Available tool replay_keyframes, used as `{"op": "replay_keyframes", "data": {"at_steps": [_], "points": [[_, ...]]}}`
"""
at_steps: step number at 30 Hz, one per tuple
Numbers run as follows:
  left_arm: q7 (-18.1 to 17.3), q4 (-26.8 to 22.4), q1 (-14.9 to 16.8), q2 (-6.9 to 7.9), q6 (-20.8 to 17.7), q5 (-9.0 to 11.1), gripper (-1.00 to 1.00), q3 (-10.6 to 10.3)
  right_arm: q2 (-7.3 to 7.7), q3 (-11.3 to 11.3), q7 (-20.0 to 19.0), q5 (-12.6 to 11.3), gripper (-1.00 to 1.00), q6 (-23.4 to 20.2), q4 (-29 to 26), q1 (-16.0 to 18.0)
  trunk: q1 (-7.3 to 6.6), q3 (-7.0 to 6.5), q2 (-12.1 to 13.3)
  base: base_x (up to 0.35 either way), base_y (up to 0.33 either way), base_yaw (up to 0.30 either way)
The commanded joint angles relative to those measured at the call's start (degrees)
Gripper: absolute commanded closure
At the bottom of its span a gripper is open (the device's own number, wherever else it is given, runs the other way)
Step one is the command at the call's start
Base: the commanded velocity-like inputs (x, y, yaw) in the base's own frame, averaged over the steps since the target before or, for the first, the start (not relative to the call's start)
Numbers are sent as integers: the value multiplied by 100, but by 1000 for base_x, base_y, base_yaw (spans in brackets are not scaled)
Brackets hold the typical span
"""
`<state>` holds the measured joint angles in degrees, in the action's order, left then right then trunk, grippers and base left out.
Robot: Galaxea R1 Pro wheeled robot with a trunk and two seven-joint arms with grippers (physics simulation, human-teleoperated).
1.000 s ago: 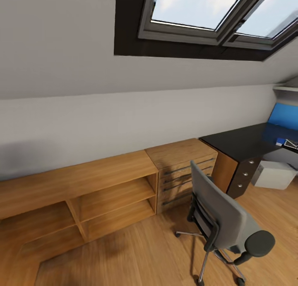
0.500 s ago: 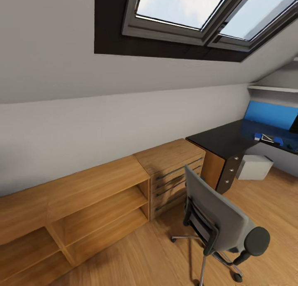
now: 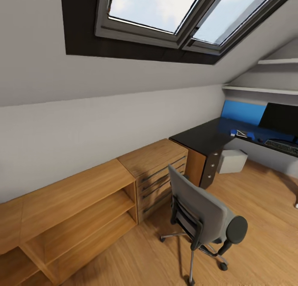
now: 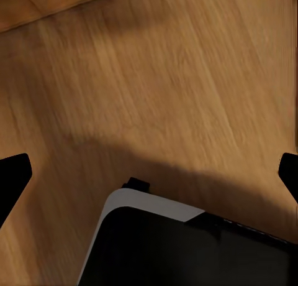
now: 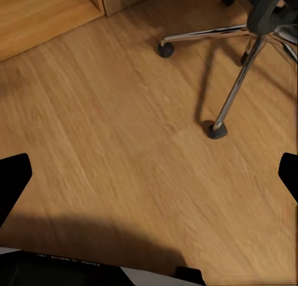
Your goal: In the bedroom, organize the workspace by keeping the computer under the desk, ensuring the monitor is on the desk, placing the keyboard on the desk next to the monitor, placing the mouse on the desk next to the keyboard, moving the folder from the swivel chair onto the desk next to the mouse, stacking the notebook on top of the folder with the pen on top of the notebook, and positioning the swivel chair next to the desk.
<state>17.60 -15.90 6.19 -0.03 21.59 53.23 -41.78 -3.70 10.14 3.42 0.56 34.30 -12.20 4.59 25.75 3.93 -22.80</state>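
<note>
The grey swivel chair stands on the floor with its back to me, a short way from the black desk. Under the desk sits the light grey computer. At the far right the black monitor stands on the desk with the keyboard in front of it. A flat blue folder lies on the desk with a small pale notebook on it. Mouse and pen are too small to make out. My left gripper and right gripper are open over the floor, both holding nothing.
A light wood drawer cabinet and a low open shelf unit line the sloped wall left of the desk. The chair's chrome legs and casters are near my right gripper. My own dark base is below the left gripper.
The camera has turned right, so the whole picture shifted left. The monitor and keyboard came into view at the right edge. The chair and desk things have not moved.
</note>
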Motion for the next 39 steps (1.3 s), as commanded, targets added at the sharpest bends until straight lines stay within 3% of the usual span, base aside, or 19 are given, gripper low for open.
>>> {"op": "replay_keyframes", "data": {"at_steps": [1,20,39], "points": [[42,-6,3,3,21,30,-100,-49,1,32,36,5,-100,15,7,7,4,8,-12,0,0,-278],[33,-7,5,3,22,33,-100,-53,1,32,36,5,-100,15,87,7,4,-76,-12,127,170,-278],[33,-4,5,4,20,34,-100,-49,1,32,36,7,-100,24,114,7,4,-160,-12,14,156,-277]]}}
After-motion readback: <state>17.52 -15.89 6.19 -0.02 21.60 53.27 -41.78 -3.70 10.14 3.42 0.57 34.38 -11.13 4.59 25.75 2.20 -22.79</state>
